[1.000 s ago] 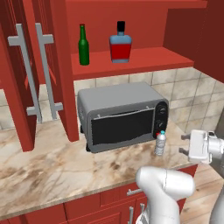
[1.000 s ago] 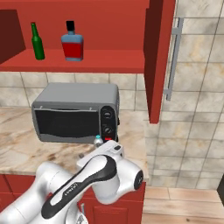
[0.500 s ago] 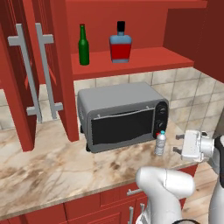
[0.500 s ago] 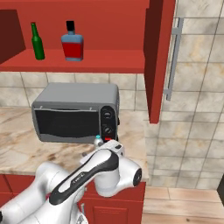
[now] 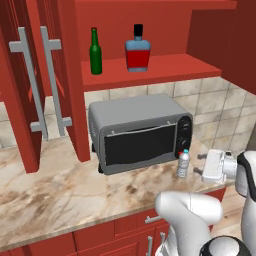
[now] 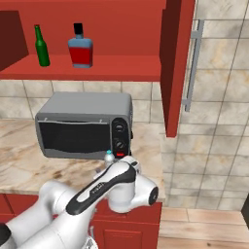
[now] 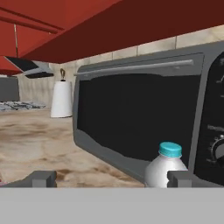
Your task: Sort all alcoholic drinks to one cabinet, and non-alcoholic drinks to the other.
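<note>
Gripper: the gripper (image 7: pixel 111 178) has its jaws spread wide with nothing between them; in the hand view the two fingertips (image 7: pixel 41 178) stand far apart at the bottom. In the left base view it hangs just right of the water bottle (image 5: pixel 183 163), not touching it.
Water bottle: upright on the marble counter (image 5: pixel 60 190), at the near right corner of the grey toaster oven (image 5: pixel 137 131). In the right base view the arm hides its lower part; in the hand view its lower part is cut off, and the cap looks bluish.
Green bottle: the green bottle (image 5: pixel 95 52) stands on the red shelf (image 5: pixel 165 67) of the open cabinet, left of the red-and-blue bottle (image 5: pixel 137 50).
Cabinet doors: the two-handle door (image 5: pixel 45 85) is swung open at left; the single-handle door (image 6: pixel 193 65) is seen edge-on at right.
Far left: a white paper-towel roll (image 7: pixel 61 98), small and blurred.
</note>
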Available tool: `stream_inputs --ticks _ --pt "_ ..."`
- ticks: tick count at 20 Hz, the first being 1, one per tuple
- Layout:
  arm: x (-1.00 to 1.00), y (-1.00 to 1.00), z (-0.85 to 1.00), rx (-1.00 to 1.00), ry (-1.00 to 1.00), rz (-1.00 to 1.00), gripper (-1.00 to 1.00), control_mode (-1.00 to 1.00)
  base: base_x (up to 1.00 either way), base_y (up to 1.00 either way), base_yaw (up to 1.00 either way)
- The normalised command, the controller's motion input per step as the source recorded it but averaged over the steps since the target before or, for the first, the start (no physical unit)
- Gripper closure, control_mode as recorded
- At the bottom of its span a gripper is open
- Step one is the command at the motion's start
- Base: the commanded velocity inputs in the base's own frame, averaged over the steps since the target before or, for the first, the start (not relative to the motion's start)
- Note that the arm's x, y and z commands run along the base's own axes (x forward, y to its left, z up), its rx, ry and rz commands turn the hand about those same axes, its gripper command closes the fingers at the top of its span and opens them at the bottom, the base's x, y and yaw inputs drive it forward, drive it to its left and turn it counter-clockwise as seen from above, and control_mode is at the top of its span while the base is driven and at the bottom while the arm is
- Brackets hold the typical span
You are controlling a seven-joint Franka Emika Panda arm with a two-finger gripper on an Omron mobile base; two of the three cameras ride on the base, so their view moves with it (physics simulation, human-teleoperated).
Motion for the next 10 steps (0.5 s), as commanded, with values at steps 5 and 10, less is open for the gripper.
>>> stream_inputs --ticks 5,10 --pt "0.23 -0.16 -0.23 0.00 0.00 0.00 -1.00 -1.00 0.00 0.00 0.00" --pt "0.29 -0.11 -0.20 0.00 0.00 -0.01 -1.00 -1.00 0.00 0.00 0.00"
